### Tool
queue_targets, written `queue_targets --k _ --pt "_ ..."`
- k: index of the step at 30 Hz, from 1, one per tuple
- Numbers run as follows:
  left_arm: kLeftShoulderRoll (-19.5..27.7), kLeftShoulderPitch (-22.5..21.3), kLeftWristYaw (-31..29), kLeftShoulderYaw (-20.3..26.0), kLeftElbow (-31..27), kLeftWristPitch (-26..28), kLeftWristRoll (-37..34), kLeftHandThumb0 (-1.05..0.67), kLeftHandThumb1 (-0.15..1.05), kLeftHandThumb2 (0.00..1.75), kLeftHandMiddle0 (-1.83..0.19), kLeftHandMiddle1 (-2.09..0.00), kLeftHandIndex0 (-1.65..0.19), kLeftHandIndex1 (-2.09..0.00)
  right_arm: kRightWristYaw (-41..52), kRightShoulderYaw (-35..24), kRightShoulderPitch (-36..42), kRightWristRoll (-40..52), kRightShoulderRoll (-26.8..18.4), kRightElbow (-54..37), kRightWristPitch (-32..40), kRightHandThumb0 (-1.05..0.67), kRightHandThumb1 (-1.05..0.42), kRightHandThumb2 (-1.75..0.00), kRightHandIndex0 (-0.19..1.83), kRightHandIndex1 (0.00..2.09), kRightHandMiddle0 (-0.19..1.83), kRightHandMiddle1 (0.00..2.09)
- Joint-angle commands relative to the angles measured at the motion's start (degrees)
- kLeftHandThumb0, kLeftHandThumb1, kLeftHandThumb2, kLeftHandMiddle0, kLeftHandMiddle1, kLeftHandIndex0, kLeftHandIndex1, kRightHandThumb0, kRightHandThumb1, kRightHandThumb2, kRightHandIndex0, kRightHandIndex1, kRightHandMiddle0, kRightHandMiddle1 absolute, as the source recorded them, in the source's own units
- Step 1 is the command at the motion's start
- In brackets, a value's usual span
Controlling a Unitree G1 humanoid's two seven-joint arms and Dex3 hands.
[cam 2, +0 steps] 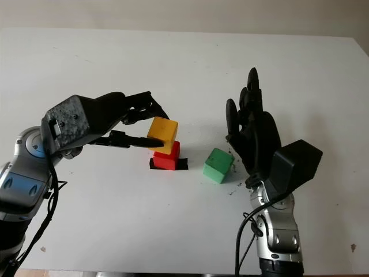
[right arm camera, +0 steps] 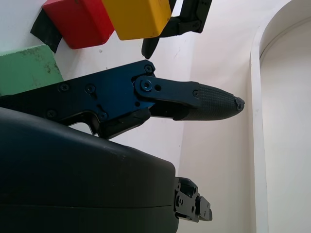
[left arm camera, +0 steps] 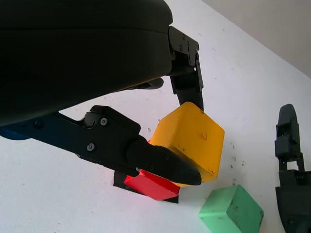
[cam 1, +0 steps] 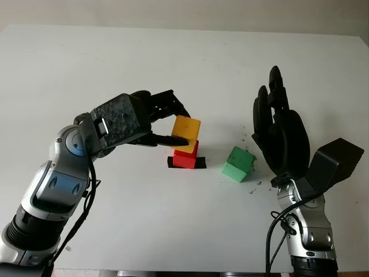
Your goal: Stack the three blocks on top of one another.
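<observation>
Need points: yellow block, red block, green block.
yellow block [cam 1: 187, 126], left eye view, front face.
red block [cam 1: 184, 159], left eye view, front face below the yellow.
green block [cam 1: 238, 164], left eye view, its middle.

Yellow block [left arm camera: 192, 141], red block [left arm camera: 150, 184] and green block [left arm camera: 232, 209]: smooth, matt; the green one scuffed. Surface [cam 1: 115, 57]: matt white. Left hand [cam 1: 151, 124] shell: speckled black plastic.

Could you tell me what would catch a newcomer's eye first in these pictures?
Most striking is the black three-finger left hand near the middle of the white table, gripping a yellow cube block that sits tilted on a red cube block, which stands on a black tape mark. Just to the right, a green cube block lies alone on the table, with the open right hand raised beside it.
</observation>
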Motion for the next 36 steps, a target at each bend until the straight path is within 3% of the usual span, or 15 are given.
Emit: queue_targets --k 1,17,36 --pt "0.1 0.4 0.6 -0.4 1.0 -1.7 0.5 -0.41 1.05 0.25 -0.26 -0.03 -0.24 -1.7 0.1 -0.3 0.7 0.3 -0.3 -1.4 0.2 -0.69 -1.05 -0.54 -0.19 0.0 -0.19 0.0" --pt "0.1 -0.1 0.3 -0.5 9.0 -11.4 1.5 -0.39 1.05 0.22 -0.29 -0.05 -0.23 -1.69 0.5 -0.5 1.0 1.3 -0.5 -1.9 0.7 -0.69 -1.05 -0.54 -0.19 0.0 -0.19 0.0" --pt "0.5 0.5 -1.5 -0.3 5.8 -9.2 1.9 -0.37 1.05 0.21 -0.27 -0.04 -0.28 -1.68 0.4 -0.6 0.8 1.6 -0.5 -1.9 0.9 -0.71 -1.05 -0.53 -0.19 0.0 -0.19 0.0"
